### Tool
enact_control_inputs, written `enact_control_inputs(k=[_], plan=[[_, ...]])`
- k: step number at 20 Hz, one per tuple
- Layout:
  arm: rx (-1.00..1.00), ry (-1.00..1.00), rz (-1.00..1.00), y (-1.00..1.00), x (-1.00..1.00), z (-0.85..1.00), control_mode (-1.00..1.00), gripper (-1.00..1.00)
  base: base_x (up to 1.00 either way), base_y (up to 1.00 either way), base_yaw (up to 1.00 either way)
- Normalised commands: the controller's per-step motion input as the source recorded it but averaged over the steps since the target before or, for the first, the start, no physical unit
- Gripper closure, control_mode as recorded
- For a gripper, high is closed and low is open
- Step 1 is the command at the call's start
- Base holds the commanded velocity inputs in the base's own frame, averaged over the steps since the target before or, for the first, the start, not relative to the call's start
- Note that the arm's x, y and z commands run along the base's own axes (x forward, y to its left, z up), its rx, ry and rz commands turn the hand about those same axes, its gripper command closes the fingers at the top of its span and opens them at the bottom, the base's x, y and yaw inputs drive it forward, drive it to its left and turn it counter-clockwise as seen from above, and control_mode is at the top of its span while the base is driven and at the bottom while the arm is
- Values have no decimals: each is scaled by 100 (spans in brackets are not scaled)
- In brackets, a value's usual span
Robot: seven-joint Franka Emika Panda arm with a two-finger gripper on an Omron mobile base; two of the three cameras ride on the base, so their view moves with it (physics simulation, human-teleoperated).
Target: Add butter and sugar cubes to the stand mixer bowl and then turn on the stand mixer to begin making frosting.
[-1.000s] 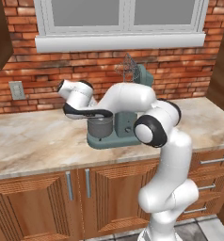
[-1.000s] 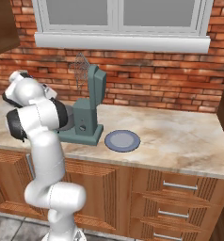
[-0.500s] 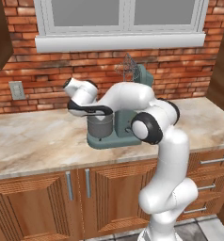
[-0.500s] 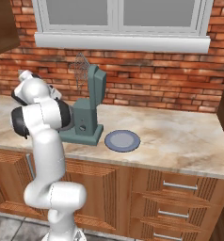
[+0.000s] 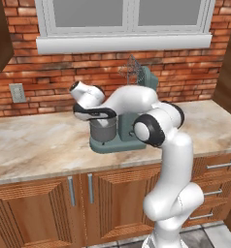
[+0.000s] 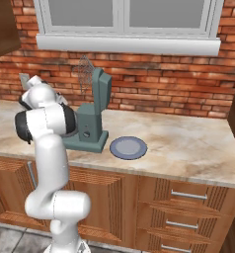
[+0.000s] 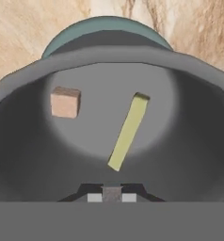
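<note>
While your gripper (image 7: 111,195) hangs over the mixer, grip: the jaws stand narrow, with a small greyish bit showing between the tips. You cannot tell whether that is a held cube or part of the hand.
Stand mixer bowl (image 7: 196,141): it sits right under the hand on the flat base of the stand mixer (image 6: 97,106), on the counter (image 5: 35,145) in front of the brick wall. The hand view looks straight down into it.
Butter (image 7: 129,131): one yellow stick lies aslant on the bowl floor, so count that part as done.
Sugar cube (image 7: 65,102): one brownish cube rests on the bowl floor, apart from the butter. The task asks for cubes, so judge whether another is still due. If the bit between the tips is a cube, it is poised to drop.
Mixer head: it is tilted up and back, with the wire whisk (image 5: 132,69) high above the bowl and clear of your arm.
Switching on: this looks not yet done. The small knobs (image 6: 87,133) on the column are untouched by the hand, which is over the bowl and not at the column.
Plate (image 6: 128,147): the flat blue-grey plate lies just beside the mixer base with nothing on it, so no supply waits there.
Left to do, by your reading: settle the cube count, lift clear, then reach the column knobs.
</note>
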Motion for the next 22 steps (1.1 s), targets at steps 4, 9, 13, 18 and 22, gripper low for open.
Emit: enact_control_inputs(k=[4,9,13,18,22], plan=[[3,0,0,1,25,-51,-100,100,0,0,0],[3,0,0,4,35,-43,-100,100,0,0,0],[3,0,0,2,29,-41,-100,100,0,0,0],[0,0,0,8,7,-25,-100,-100,0,0,0],[2,-4,0,0,-10,0,-100,-100,0,0,0]])
